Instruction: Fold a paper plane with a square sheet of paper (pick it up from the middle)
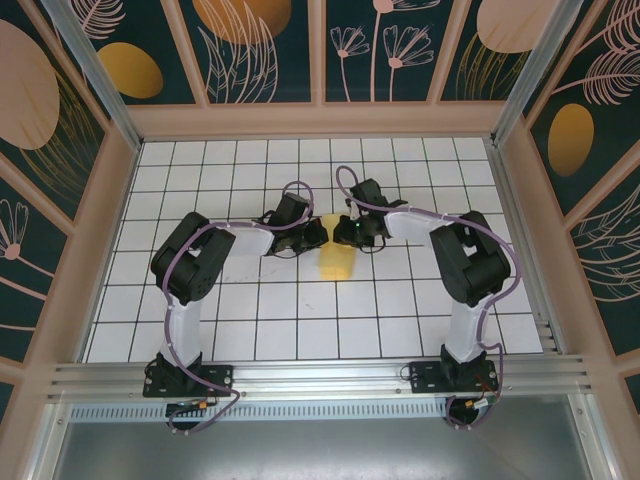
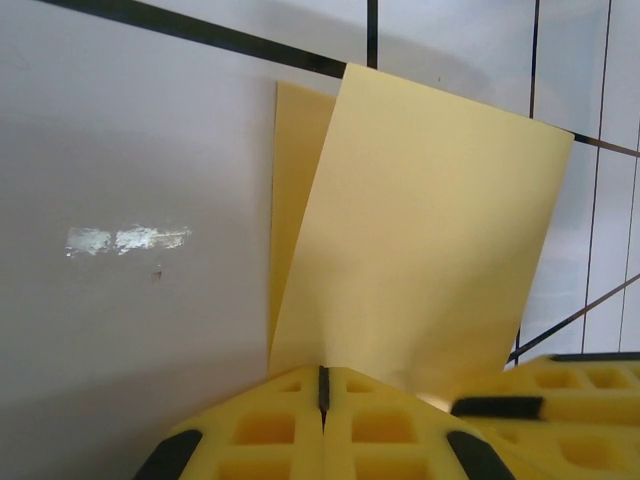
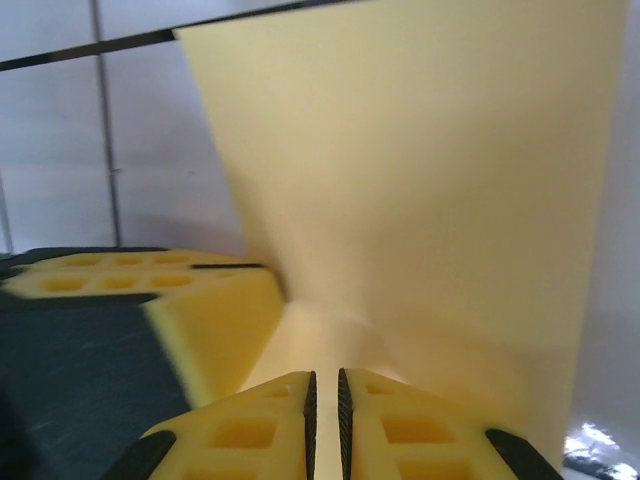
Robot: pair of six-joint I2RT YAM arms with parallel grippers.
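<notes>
A white table [image 1: 250,300], ruled into square tiles by thin dark lines, sits inside a booth of dark teal wall panels [image 1: 275,60] printed with peach and gold leaves and flowers and framed in pale peach strips. A ribbed metal rail [image 1: 320,378] runs along the table's near edge, where both arm bases are bolted.

The square sheet of paper [image 1: 336,263] is plain pale yellow and lies about midway between the left and right edges, well apart from every corner. From above it reads as a narrow upright strip rather than a full square. In the left wrist view the square sheet of paper [image 2: 420,230] shows two layers: a broad smooth flap tilted up off the tiles, and a slimmer strip lying behind it on the left. Only the strip narrows toward the fingertips. No print or marks show on it.

The left end effector [image 2: 322,385] is clenched, its yellow pads pressed flat together with the paper's lower point running into the seam, so it is grasping the sheet. The right end effector [image 3: 325,400] has its pads almost together with a slim dark slit between them. The paper sweeps down to their tips, but I cannot tell whether it is pinched. Both meet just short of the paper's far end.
</notes>
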